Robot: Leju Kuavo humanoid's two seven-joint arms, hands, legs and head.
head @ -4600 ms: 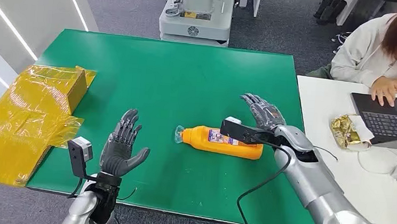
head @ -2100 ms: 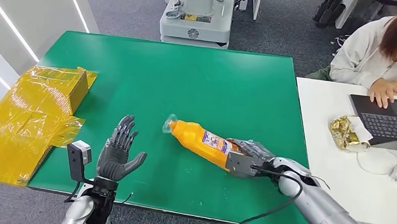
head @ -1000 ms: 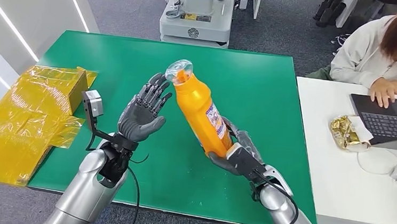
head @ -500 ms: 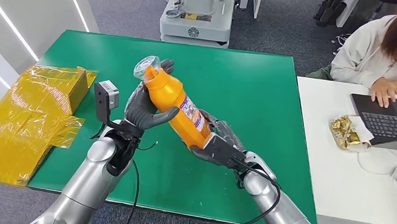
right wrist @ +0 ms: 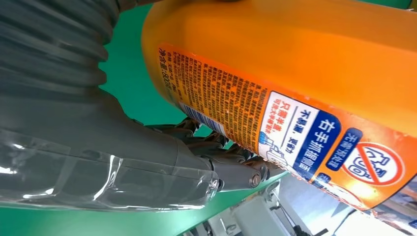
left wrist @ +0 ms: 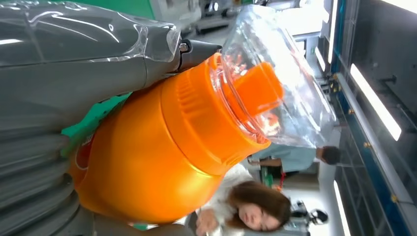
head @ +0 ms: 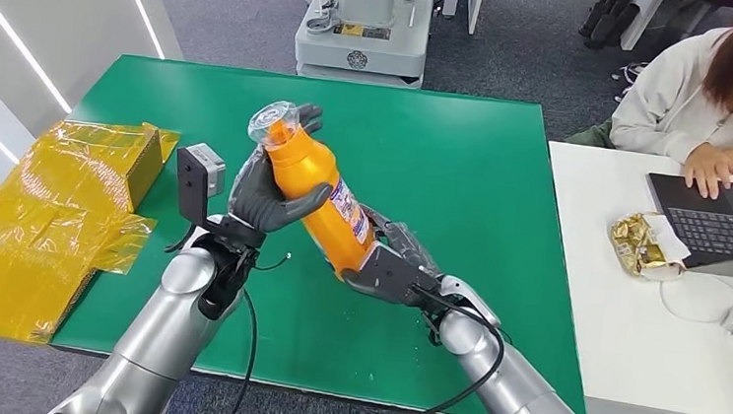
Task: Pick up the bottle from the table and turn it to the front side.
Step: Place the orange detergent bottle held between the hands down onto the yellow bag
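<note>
Now the orange bottle (head: 319, 195) tilts above the green surface (head: 465, 165), left hand (head: 267, 191) gripping its neck, right hand (head: 389, 268) clasping its base.

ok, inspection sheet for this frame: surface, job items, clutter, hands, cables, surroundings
Surface: green table, bare under the arms.
Job's things: orange bottle lifted off the table, tilted, clear cap up.
Clutter: yellow wrapped box at the table's left edge.
Hands: left hand grips the bottle's upper part; right hand holds its base.
Cables: black cable hangs along each forearm.
Surroundings: person at a laptop on the white desk.
</note>
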